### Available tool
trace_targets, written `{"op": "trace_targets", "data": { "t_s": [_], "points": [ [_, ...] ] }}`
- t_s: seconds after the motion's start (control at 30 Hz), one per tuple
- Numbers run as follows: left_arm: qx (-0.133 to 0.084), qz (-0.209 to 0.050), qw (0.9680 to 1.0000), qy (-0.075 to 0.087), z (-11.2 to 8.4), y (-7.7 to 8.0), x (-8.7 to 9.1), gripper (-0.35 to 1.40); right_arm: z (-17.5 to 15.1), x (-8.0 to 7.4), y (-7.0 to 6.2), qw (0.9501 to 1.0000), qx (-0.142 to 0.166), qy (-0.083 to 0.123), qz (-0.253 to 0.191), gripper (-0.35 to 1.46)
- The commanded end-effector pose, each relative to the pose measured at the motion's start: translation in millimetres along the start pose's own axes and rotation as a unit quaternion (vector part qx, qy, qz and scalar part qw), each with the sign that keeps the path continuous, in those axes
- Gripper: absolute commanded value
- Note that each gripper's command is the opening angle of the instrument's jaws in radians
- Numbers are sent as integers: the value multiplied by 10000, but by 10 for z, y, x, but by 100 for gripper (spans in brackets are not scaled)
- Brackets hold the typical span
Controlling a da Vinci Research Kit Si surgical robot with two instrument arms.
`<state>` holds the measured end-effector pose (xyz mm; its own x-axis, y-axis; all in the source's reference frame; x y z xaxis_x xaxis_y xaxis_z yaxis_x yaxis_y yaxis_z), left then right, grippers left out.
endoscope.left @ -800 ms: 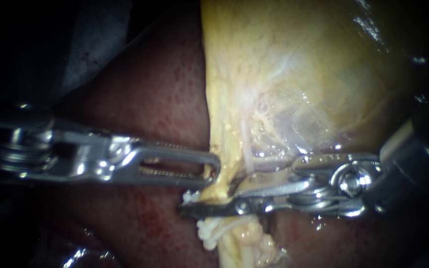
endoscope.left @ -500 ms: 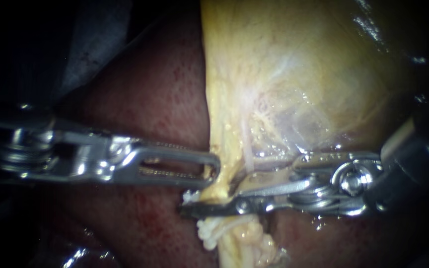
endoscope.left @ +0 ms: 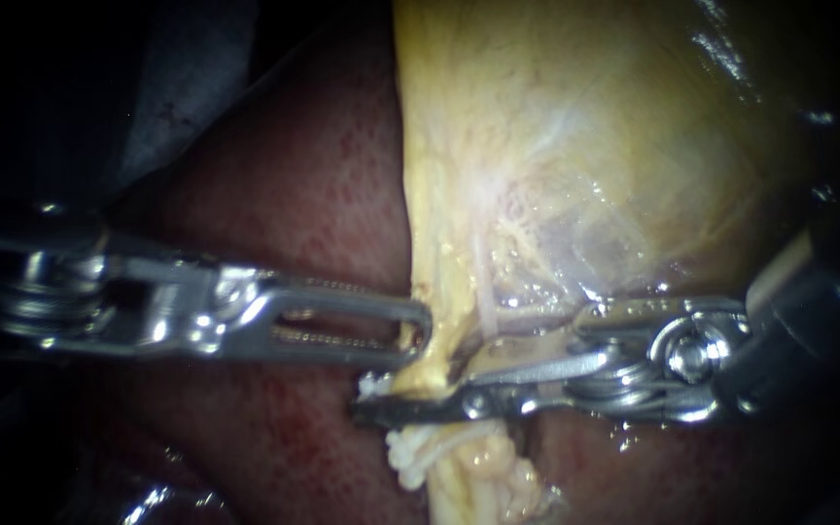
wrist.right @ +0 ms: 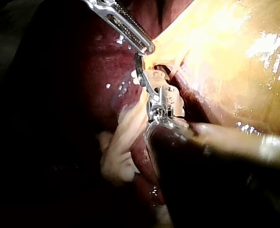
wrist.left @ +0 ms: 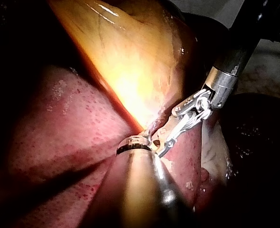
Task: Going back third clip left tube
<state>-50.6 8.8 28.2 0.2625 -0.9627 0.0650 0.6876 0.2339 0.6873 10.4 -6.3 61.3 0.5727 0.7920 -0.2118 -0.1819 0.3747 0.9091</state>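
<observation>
Gallbladder (endoscope.left: 585,146): pale yellow and glistening, fills the upper right and narrows downward.
Yellow strand (endoscope.left: 437,292): runs down from the gallbladder, between the two instruments.
Liver (endoscope.left: 294,194): dark red, lies behind and on both sides of the strand.
Left instrument (endoscope.left: 418,335): reaches in level; its slotted, toothed jaws pinch the strand's left edge.
Right instrument (endoscope.left: 439,401): lies just below the left one's tips; a thin gap shows between its jaws and the strand crosses them.
White lumps (endoscope.left: 408,457): cling to the strand just under the right instrument's lower jaw.
</observation>
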Motion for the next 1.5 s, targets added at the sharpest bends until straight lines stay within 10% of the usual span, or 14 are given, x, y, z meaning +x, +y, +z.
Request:
{"op": "trace_targets", "data": {
  "t_s": [0.03,0.4,1.5],
  "points": [
    [2,-2,10000,1,0,0,0,-35,1,-1,0,10000,-29,17,-86,9],
    [2,-2,10000,1,0,0,0,-35,4,7,4,9947,-259,221,-968,49],
    [3,-4,10000,1,-1,-1,0,-35,22,21,3,9814,-410,283,-1855,56]
  ]
}}
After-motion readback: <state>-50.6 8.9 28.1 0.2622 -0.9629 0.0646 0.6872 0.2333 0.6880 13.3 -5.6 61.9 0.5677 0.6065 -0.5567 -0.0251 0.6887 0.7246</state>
